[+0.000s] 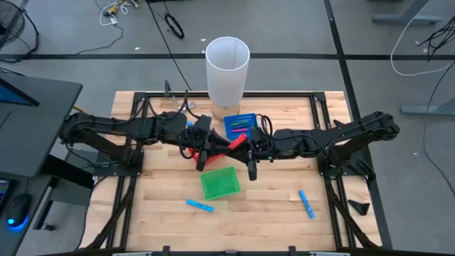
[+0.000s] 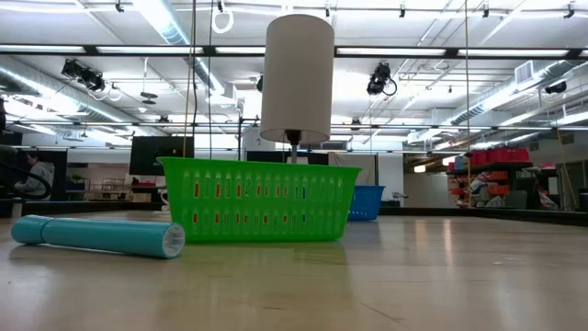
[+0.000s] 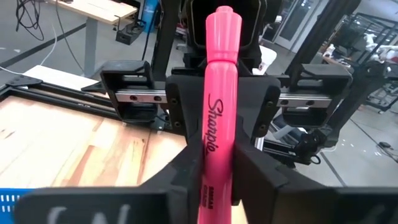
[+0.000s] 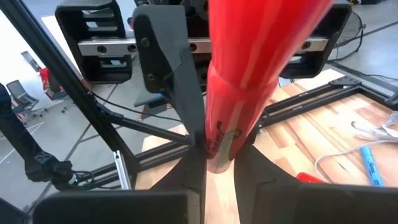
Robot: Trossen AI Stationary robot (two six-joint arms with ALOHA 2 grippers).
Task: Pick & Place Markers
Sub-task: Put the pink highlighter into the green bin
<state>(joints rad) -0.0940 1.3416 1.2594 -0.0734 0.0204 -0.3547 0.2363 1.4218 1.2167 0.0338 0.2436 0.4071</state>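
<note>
your left hand [image 3: 214, 168] and right hand [image 4: 217, 158] both clamp one pink marker [image 3: 217, 93] mid-air (handover?). three blue markers [image 1: 307, 204] lie loose on the bench, well below both hands; sorting unfinished.

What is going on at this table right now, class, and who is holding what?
Two robot arms meet over the middle of the wooden table, both gripping one pink marker between them, like a handover. The left hand and the right hand are each closed on it. Below them sits a green basket, with a blue basket behind and a white cylinder at the far edge. Three light blue markers lie loose on the table.
</note>
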